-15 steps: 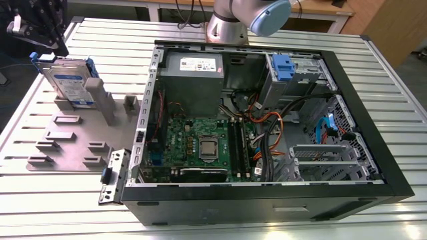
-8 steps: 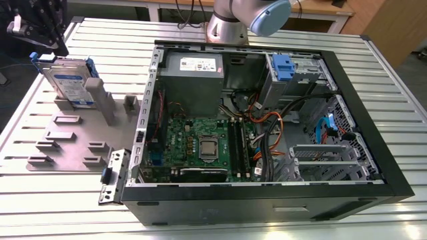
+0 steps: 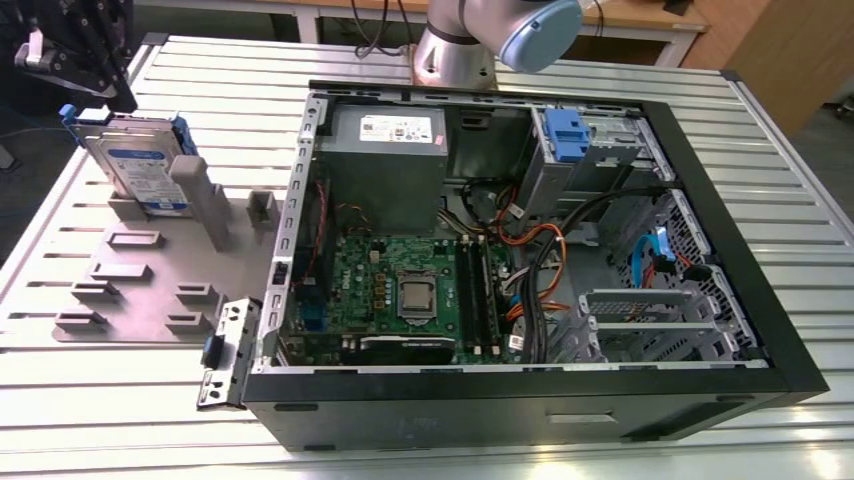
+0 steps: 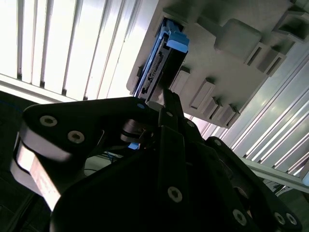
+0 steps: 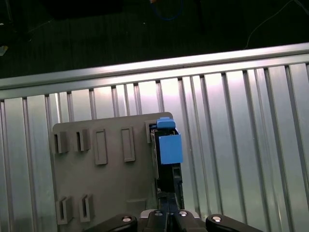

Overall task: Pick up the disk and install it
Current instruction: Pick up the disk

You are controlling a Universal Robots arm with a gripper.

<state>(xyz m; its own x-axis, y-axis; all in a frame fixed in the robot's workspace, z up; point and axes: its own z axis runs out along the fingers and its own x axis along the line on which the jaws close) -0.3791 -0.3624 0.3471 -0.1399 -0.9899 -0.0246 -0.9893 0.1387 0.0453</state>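
**1 arm, gripper (image 3: 96,98) at the top edge of the upright disk (image 3: 140,165).**
Arm base (image 3: 454,55) stood behind the open computer case (image 3: 761,330). The wrist hung at the exterior view's left, pointing down over the disk. State of the jaws: shut, holding nothing. The disk, in its blue carrier, stood on edge in a slot of 1 grey fixture plate (image 3: 134,300), outside the case. Plate and case rested on a ribbed metal table (image 3: 107,420). Wooden furniture (image 3: 767,40) stood beyond.
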